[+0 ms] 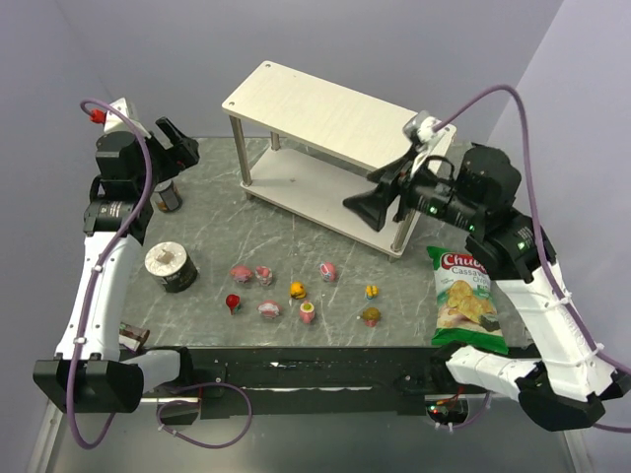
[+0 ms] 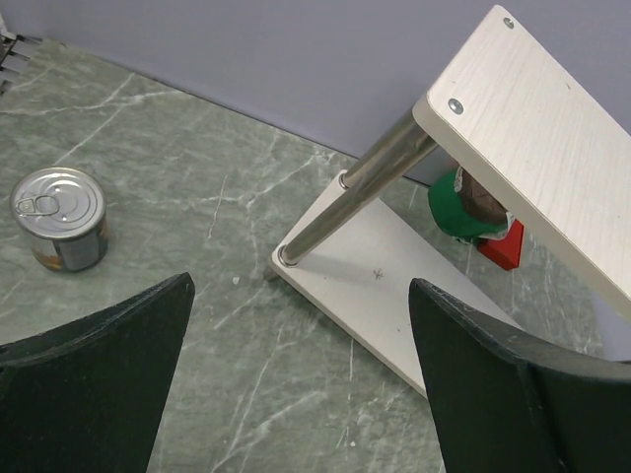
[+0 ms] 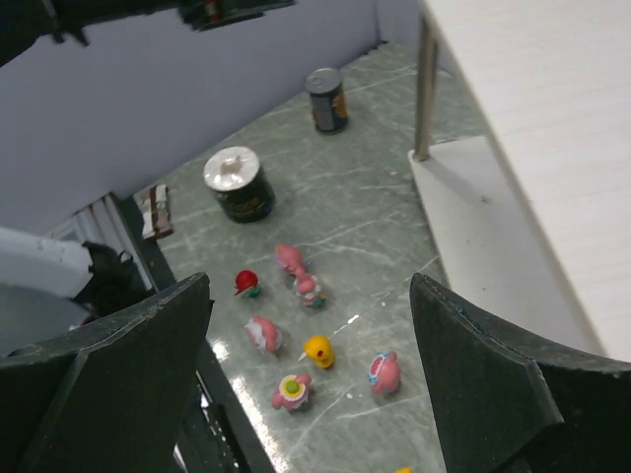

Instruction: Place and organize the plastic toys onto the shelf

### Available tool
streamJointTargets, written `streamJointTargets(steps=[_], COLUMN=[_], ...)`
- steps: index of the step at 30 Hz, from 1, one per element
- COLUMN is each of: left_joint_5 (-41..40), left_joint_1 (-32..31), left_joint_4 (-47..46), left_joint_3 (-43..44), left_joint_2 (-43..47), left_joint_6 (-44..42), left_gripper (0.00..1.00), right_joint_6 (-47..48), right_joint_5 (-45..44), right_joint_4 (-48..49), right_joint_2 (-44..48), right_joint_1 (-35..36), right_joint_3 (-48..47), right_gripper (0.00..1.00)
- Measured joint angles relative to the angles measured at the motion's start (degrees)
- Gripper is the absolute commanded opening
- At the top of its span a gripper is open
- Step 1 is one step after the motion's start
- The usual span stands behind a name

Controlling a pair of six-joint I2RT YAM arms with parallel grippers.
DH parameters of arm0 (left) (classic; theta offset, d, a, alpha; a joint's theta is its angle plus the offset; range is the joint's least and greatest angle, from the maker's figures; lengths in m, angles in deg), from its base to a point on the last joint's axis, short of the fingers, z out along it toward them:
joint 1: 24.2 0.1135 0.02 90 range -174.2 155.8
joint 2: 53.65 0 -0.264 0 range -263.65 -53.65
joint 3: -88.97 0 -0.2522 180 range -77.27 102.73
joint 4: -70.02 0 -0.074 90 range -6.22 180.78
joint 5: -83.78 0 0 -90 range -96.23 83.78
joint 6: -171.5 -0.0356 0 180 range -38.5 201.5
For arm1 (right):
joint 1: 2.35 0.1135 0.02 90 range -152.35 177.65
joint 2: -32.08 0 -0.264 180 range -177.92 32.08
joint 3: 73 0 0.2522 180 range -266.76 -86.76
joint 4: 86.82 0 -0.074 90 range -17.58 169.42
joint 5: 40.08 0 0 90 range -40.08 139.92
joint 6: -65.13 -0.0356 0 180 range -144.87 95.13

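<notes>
Several small plastic toys lie loose on the marble table in front of the shelf (image 1: 325,118): pink ones (image 1: 241,271), a red one (image 1: 233,302), an orange-yellow one (image 1: 296,291), a yellow-blue one (image 1: 371,292) and a brown one (image 1: 371,316). My right gripper (image 1: 367,205) hovers open and empty by the shelf's right front post, high above the toys. Its wrist view looks down on the red toy (image 3: 246,284), the yellow toy (image 3: 317,350) and pink ones (image 3: 384,371) between its fingers (image 3: 148,355). My left gripper (image 2: 301,286) is open and empty at the far left, facing the shelf (image 2: 542,128).
A tin can (image 1: 166,197) stands near the left gripper, and a dark can with a white lid (image 1: 171,266) is left of the toys. A green chips bag (image 1: 463,296) lies at the right. A green and red object (image 2: 463,212) sits behind the shelf.
</notes>
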State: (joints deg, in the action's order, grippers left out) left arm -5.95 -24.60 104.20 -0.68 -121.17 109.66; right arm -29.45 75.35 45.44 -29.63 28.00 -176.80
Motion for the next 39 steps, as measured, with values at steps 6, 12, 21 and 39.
streamJointTargets(steps=[6,12,21,39], left_joint_5=[2.6,4.2,5.6,7.9], left_joint_1=[0.0,0.0,0.0,0.0], left_joint_4=[-1.1,-2.2,-3.0,-3.0], left_joint_3=[-0.5,-2.1,-4.4,-6.9], left_joint_2=[0.0,0.0,0.0,0.0], left_joint_6=[0.0,0.0,0.2,1.3], left_gripper=[0.96,0.96,0.96,0.96], right_joint_6=[2.6,3.0,2.5,4.2], right_joint_5=[-5.7,-12.8,-22.9,-23.2], right_joint_4=[1.8,6.5,11.0,18.6], right_joint_2=[3.3,5.0,-1.4,-20.9], right_joint_1=[13.0,26.3,31.7,32.3], right_joint_3=[7.8,20.5,33.1,39.0], right_gripper=[0.89,0.89,0.84,0.71])
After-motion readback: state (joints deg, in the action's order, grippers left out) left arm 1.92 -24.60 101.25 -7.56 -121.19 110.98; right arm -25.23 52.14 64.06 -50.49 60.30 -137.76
